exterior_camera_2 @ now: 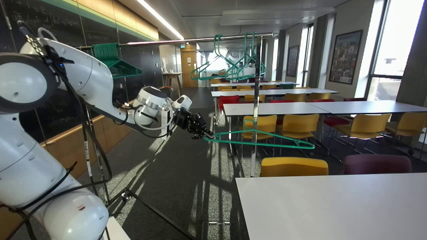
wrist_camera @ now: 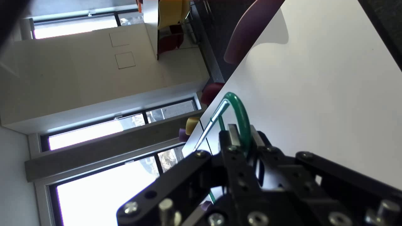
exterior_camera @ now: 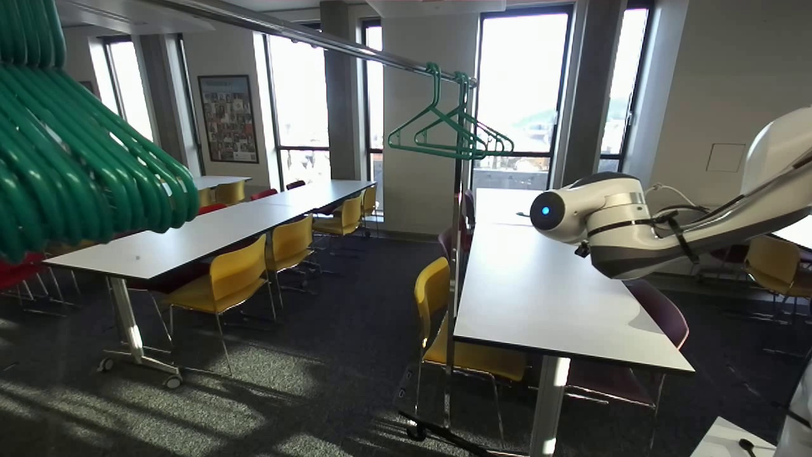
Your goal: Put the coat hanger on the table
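Note:
My gripper is shut on one end of a green coat hanger, which sticks out sideways in the air in an exterior view. Seen from the wrist, the curved end of the coat hanger runs between the two fingertips of the gripper. Behind it spreads the white top of the table. The same table lies below the arm in an exterior view, where the wrist hides the gripper and the held hanger. A near corner of the table shows at the lower right.
Several more green hangers hang from the metal rail, with a thick bunch farther along it. The rack's upright post stands beside the table. A yellow chair and purple chairs line the table's sides.

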Available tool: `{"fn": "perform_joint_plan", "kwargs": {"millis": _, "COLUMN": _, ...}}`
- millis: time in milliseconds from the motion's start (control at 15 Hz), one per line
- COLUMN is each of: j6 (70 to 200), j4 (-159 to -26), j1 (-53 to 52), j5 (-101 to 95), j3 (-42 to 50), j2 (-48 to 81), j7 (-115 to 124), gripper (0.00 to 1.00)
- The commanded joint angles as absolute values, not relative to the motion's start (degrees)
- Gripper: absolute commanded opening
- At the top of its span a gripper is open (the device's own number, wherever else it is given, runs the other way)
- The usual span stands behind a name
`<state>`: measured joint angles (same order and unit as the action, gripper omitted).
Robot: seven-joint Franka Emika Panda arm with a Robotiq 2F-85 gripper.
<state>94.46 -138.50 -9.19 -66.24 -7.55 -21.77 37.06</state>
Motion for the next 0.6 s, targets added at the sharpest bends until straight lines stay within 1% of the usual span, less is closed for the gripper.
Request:
{"fn": "perform_joint_plan", "kwargs": {"millis": 0, "j6": 94.48, "j4": -136.73, "j1": -6.68, "j5": -69.46, "j3": -7.01, "j2": -13.99, "j7": 42.74, "gripper": 0.02}}
{"fn": "perform_joint_plan", "kwargs": {"millis": 267, "j6": 94.35, "j4": -134.81, "j1": -5.49, "j5": -73.21, "j3": -6.02, "j2": -5.26, "j7": 49.25, "gripper": 0.02}}
{"fn": "perform_joint_plan", "kwargs": {"millis": 533, "j6": 98.62, "j4": -133.64, "j1": -4.70, "j5": -81.65, "j3": -4.51, "j2": 1.50, "j7": 53.92, "gripper": 0.02}}
